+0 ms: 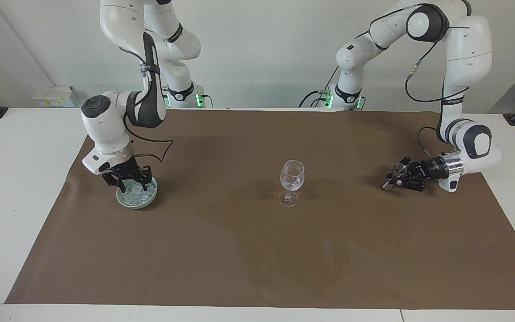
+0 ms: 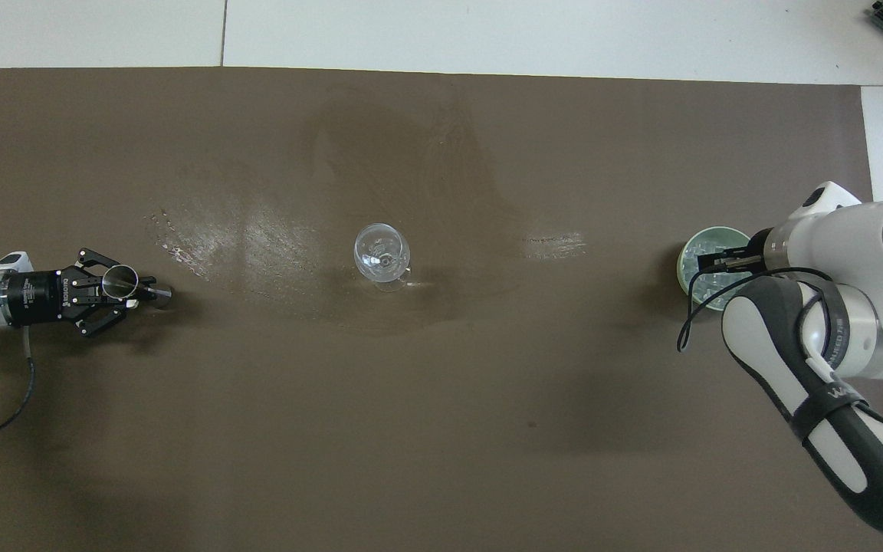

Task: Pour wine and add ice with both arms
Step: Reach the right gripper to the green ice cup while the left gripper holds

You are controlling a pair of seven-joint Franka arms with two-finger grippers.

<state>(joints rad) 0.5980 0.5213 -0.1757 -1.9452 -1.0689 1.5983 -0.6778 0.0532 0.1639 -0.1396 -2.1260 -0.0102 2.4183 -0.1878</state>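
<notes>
Facing view: right hand (image 1: 128,182) is down in the pale green round bowl (image 1: 137,200), fingers among the ice (image 1: 137,191), a heap of small clear cubes. Overhead view hides that contact; the right arm's (image 2: 832,337) wrist and dark cable cover much of the bowl (image 2: 688,264) and only part of the ice (image 2: 698,257) shows. Whether the right hand's fingers grip a cube cannot be told.

Overhead view looks down into the open mouth of the small steel double-cone measuring cup (image 2: 119,280); facing view shows the cup (image 1: 396,172) tilted, its lower end close to the brown paper sheet (image 1: 257,250).

Left arm (image 1: 463,89) reaches down, wrist horizontal, left hand (image 1: 401,175) clenched on the measuring cup, low over the left arm's end of the desk (image 1: 11,179). Right arm (image 1: 119,112) bends steeply down over the bowl at the right arm's end.

Clear stemmed wine glass (image 1: 292,181) stands upright mid-sheet, well apart from both hands. Nothing lies between it and either hand. Glossy smears mark the sheet (image 2: 441,429) near the glass (image 2: 382,253).
</notes>
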